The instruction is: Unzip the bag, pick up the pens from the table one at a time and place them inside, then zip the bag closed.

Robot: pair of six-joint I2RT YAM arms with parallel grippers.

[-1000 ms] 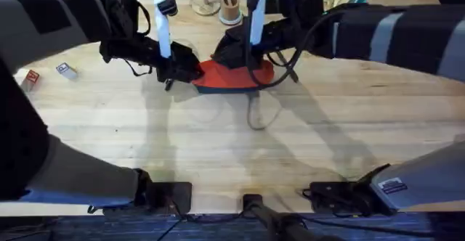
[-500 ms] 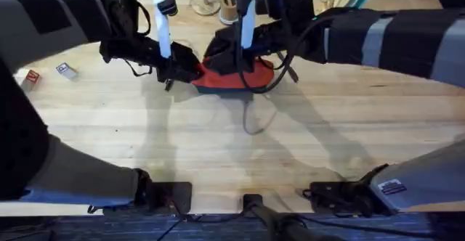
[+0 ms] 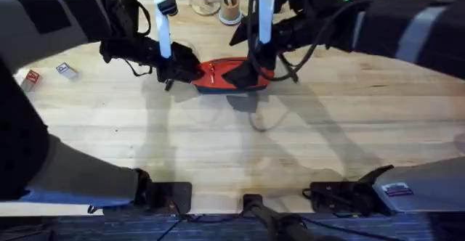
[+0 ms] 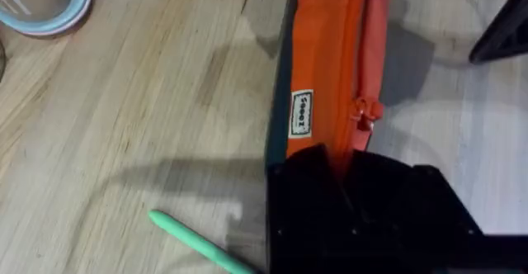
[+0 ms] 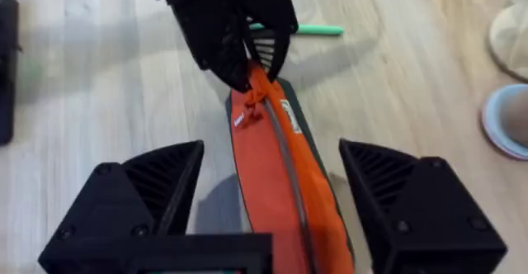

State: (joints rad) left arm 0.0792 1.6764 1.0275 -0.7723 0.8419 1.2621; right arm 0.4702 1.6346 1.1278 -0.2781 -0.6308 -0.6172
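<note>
The orange-red bag [image 3: 218, 74] lies lengthwise at the far middle of the table [image 3: 218, 146]. My left gripper [image 3: 189, 72] is shut on its left end; the left wrist view shows its black fingers [image 4: 301, 171] clamped over the fabric, with the zipper pull [image 4: 365, 113] just beyond them. My right gripper [image 5: 272, 154] stands open above the bag [image 5: 280, 175], one finger on each side, not touching it. It sits right of the bag's centre in the overhead view. A light green pen [image 4: 198, 243] lies on the table beside the left gripper, and the green pen [image 5: 312, 30] lies beyond it in the right wrist view.
A round wooden cup of pale sticks [image 3: 230, 9] and a pink item on a round base [image 3: 205, 0] stand behind the bag. Two small blocks [image 3: 65, 70] lie far left. A blue-rimmed coaster [image 4: 41, 6] sits under the cup. The shadow of a thin cable loop [image 3: 254, 117] lies in front.
My right gripper has shifted right along the bag, uncovering its left and middle part. The left gripper has kept its hold on the bag's end.
</note>
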